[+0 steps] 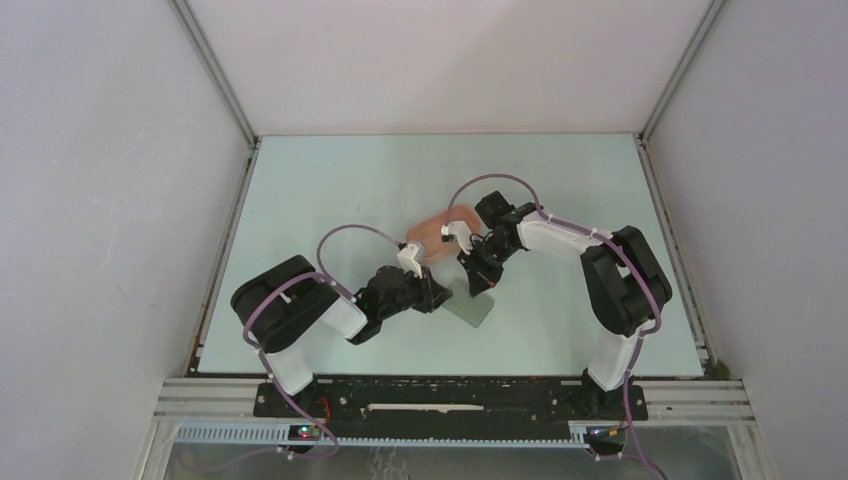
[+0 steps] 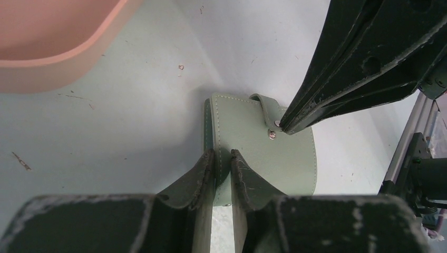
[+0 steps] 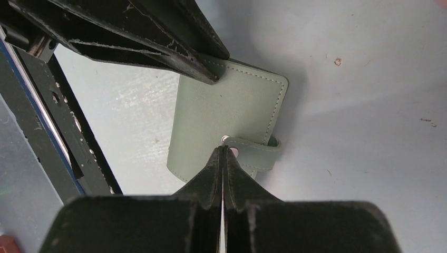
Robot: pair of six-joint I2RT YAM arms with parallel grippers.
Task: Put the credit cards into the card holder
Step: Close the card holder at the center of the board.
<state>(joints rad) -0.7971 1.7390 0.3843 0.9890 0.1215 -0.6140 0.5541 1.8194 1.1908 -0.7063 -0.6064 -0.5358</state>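
The grey-green card holder [image 1: 474, 309] lies closed on the table between the two arms. Its strap tab [image 2: 266, 108] is folded over the cover. My left gripper [image 2: 222, 154] is shut on the holder's left edge, one finger on each side. In the top view the left gripper [image 1: 438, 293] sits at the holder's left end. My right gripper [image 3: 223, 149] is shut, and its tips are at the free end of the tab [image 3: 258, 153] on the card holder [image 3: 226, 110]. Nothing shows between the right jaws. The credit cards are out of view.
A pink oblong tray [image 1: 432, 226] lies just behind the grippers; its rim [image 2: 63, 68] fills the upper left of the left wrist view. The black frame rail [image 3: 52, 132] runs along the table's near edge, close to the holder.
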